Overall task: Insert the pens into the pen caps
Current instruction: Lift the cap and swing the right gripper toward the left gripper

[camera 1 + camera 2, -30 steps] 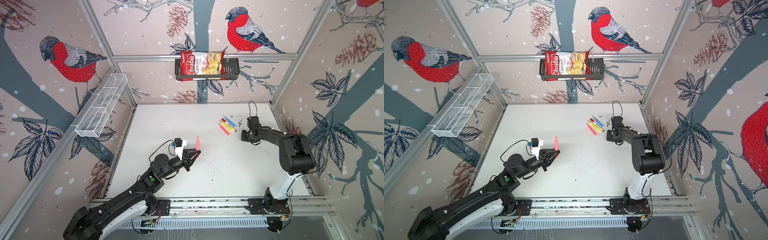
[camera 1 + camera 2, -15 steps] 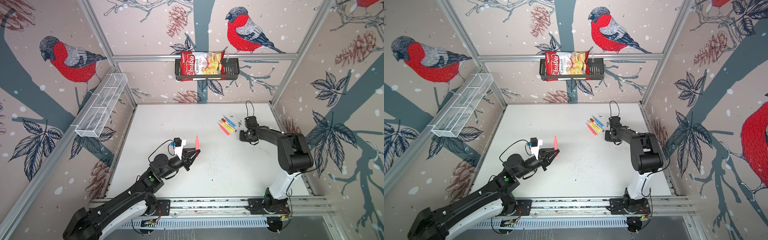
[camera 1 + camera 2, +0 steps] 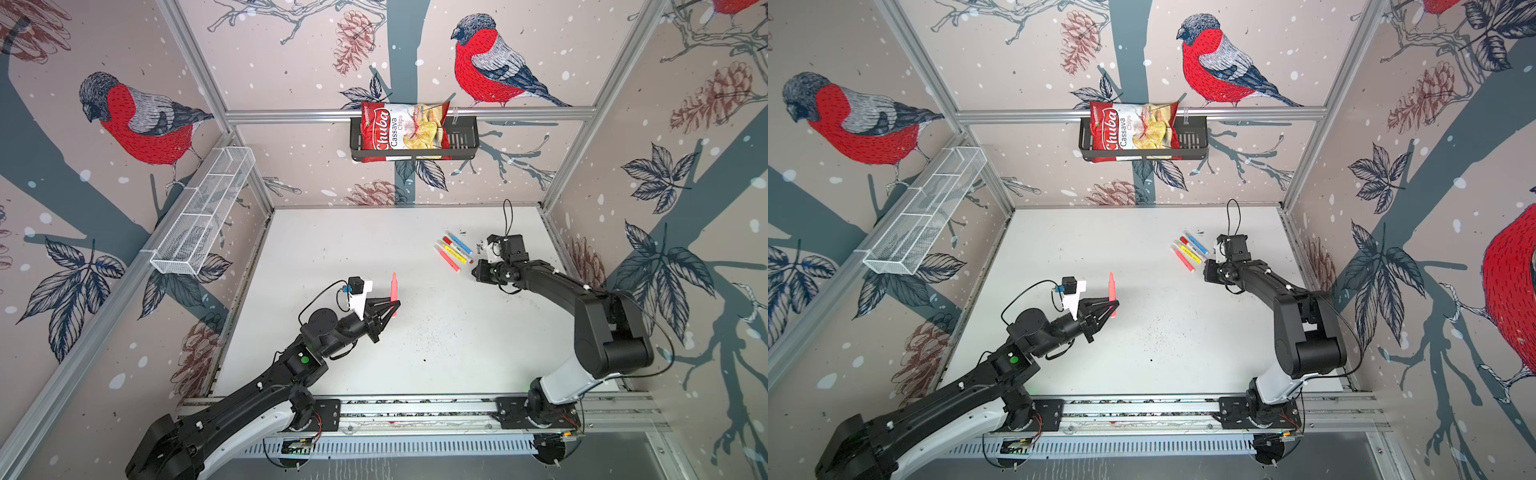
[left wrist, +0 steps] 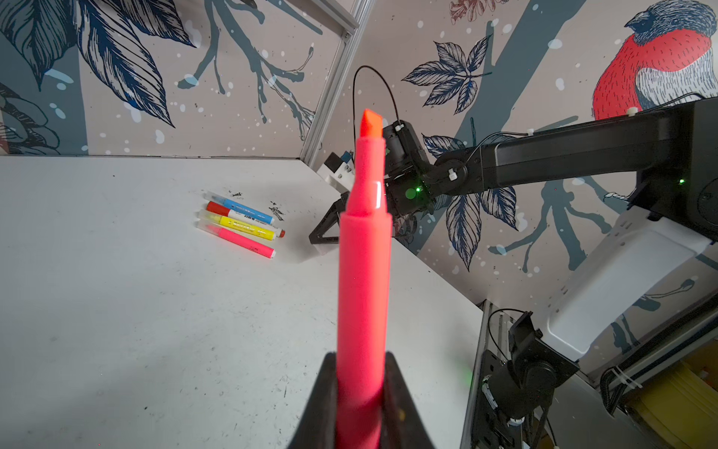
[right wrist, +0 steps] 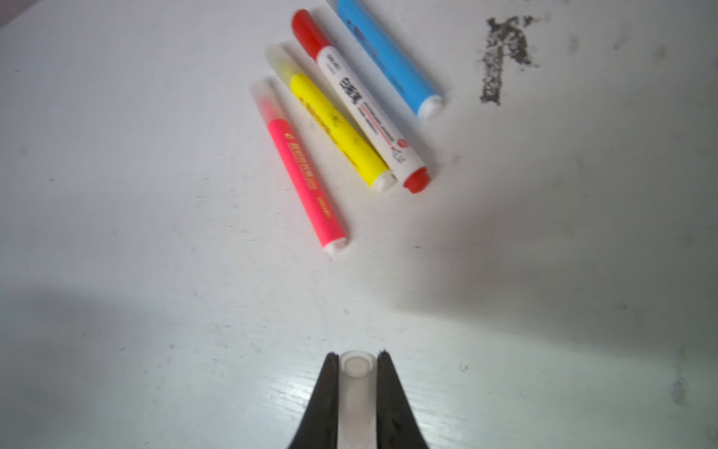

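My left gripper (image 3: 395, 306) (image 3: 1113, 306) (image 4: 359, 373) is shut on the lower barrel of an uncapped neon pink pen (image 3: 393, 291) (image 4: 363, 272), held upright above the middle of the table with its chisel tip up. My right gripper (image 5: 357, 361) (image 3: 478, 272) is shut on a translucent whitish pen cap (image 5: 357, 383), low over the table at the back right. Just beyond it lie a pink pen (image 5: 307, 175), a yellow pen (image 5: 334, 132), a white-barrelled pen with red ends (image 5: 369, 112) and a blue pen (image 5: 388, 58), side by side and wearing caps.
A dark smudge (image 5: 501, 58) marks the white table (image 3: 374, 249) beside the pens. A black basket (image 3: 461, 137) with a chips bag (image 3: 399, 131) hangs on the back wall. A wire mesh shelf (image 3: 203, 216) runs along the left wall. The arms' base rail (image 3: 415, 405) crosses the front.
My right gripper has shut on the translucent cap and shifted slightly left toward the row of pens. The left arm and its pink pen have stayed put.
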Controlling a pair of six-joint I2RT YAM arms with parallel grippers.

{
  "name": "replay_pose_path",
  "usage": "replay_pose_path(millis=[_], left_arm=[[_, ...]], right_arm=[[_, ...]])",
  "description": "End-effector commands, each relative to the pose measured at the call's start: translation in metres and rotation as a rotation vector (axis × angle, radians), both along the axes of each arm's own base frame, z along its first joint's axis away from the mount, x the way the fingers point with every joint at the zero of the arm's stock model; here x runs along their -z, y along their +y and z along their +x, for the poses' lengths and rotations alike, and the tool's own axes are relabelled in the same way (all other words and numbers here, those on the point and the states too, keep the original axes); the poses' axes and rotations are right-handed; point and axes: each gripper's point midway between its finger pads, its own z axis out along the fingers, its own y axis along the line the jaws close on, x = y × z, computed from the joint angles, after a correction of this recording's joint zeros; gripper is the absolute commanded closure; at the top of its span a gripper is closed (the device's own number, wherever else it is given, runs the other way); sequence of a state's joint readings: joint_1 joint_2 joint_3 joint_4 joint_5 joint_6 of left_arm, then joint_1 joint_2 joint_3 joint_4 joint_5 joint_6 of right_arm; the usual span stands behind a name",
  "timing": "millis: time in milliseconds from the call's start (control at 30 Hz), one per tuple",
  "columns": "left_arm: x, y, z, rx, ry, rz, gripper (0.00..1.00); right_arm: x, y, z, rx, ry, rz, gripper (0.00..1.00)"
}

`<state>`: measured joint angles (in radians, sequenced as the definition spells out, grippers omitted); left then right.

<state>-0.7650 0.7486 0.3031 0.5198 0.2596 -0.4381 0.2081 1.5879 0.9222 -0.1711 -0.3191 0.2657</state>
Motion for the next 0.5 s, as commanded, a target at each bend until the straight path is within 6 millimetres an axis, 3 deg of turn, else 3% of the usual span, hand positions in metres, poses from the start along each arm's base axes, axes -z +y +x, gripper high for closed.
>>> replay_pose_path(millis=[0,167,467], left_arm=[[-0.004,-0.002,0.000,0.008,-0.014,-0.016,1.00],[0.003,-0.012,0.000,0.046,0.019,-0.029,1.00],[0.015,-0.044,-0.012,0.123,0.047,-0.025,1.00]], right_arm=[[-0.041,0.032,-0.001,-0.093,-0.093,0.203,0.92],[-0.098,0.064,-0.022,-0.184,-0.212,0.460,0.92],[-0.164,0.096,-0.049,-0.281,-0.350,0.597,0.93]])
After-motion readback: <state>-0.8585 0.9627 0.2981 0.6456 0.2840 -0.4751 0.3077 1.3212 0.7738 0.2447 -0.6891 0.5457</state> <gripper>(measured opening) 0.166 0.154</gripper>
